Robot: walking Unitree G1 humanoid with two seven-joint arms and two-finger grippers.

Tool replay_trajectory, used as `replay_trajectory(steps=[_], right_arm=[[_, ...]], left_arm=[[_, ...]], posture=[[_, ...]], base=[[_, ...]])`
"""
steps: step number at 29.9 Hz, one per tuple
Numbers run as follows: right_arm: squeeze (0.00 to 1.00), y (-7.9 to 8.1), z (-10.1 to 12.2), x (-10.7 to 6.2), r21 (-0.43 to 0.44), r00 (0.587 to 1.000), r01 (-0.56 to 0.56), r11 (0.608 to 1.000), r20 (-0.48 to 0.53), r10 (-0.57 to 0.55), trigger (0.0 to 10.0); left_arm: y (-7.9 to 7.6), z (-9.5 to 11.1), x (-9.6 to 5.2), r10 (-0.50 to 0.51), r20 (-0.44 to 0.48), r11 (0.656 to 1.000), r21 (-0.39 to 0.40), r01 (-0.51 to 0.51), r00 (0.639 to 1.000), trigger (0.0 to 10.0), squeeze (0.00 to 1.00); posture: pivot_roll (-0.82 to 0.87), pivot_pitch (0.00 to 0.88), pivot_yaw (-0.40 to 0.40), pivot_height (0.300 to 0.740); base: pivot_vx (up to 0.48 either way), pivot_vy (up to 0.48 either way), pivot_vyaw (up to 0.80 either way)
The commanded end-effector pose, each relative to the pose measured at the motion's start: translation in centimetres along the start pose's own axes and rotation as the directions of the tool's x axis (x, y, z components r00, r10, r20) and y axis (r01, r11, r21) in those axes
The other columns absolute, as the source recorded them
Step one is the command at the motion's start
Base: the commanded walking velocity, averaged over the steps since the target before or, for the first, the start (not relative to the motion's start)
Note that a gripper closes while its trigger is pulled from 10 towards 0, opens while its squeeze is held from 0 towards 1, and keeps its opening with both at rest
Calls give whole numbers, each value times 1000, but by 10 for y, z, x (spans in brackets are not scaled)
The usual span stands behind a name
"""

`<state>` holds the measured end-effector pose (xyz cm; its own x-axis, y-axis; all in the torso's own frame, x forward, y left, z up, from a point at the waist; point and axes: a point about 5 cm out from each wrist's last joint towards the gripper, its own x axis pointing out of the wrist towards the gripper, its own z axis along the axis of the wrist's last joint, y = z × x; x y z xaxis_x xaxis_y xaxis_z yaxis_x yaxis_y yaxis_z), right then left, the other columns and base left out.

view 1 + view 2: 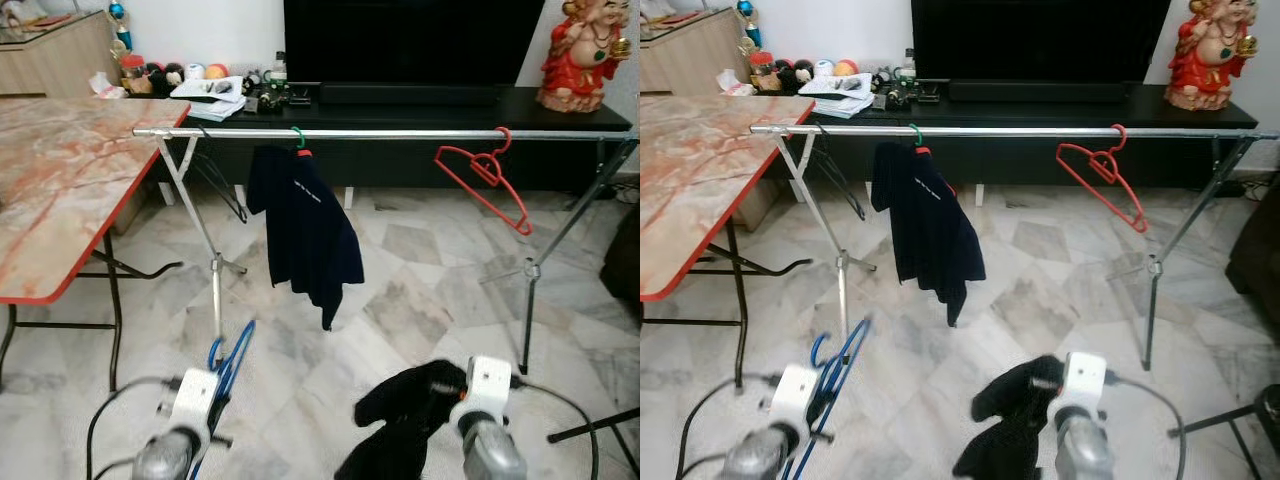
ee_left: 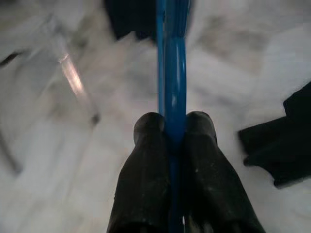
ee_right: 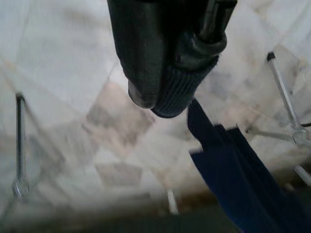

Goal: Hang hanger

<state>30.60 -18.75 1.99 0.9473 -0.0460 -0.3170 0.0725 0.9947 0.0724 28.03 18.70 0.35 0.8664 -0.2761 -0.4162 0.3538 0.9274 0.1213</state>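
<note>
A silver clothes rail (image 1: 400, 133) stands across the room ahead of me. On it hang a navy shirt (image 1: 305, 230) on a green-hooked hanger, an empty red hanger (image 1: 480, 175) tilted to the right, and a thin black hanger (image 1: 220, 185) at the left end. Low on the left, my left gripper (image 2: 173, 128) is shut on a blue hanger (image 1: 232, 360), whose bar runs up between the fingers (image 2: 148, 160). Low on the right, my right gripper (image 1: 440, 388) is shut on a dark garment (image 1: 400, 420), its ribbed cuff (image 3: 177, 92) pinched in the fingers and the rest drooping toward the floor.
A marble-topped folding table (image 1: 60, 180) with a red edge stands at the left. Behind the rail is a black TV cabinet (image 1: 560, 108) with clutter and a red statue (image 1: 578, 55). The rail's splayed legs (image 1: 530, 300) rest on the tiled floor. A dark object (image 1: 625, 260) sits at the right edge.
</note>
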Motion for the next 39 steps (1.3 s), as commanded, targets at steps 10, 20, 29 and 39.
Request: replay_trajectory(steps=[10, 20, 29, 39], right_arm=[[0, 11, 22, 13, -87, 997, -71, 994, 3, 71, 10000], [0, 19, 24, 14, -89, 996, -86, 992, 3, 87, 10000], [0, 18, 24, 14, -73, 996, -83, 994, 14, 85, 10000], [0, 19, 18, 9, -81, 993, -112, 990, 13, 114, 10000]], left_arm=[[-34, 28, -7, -603, -236, 724, 238, 647, 762, 10000, 0], [-55, 63, -11, -715, -171, 639, 233, 733, 677, 10000, 0], [-49, 67, -3, -591, -125, 748, 283, 600, 797, 10000, 0], [-49, 73, 3, -545, -38, 806, 253, 536, 838, 10000, 0]], posture=[[44, 22, -13, 740], [35, 11, -8, 740], [35, 0, -8, 740], [27, 5, -21, 740]], base=[[0, 0, 0], [0, 0, 0], [0, 0, 0], [0, 0, 0]])
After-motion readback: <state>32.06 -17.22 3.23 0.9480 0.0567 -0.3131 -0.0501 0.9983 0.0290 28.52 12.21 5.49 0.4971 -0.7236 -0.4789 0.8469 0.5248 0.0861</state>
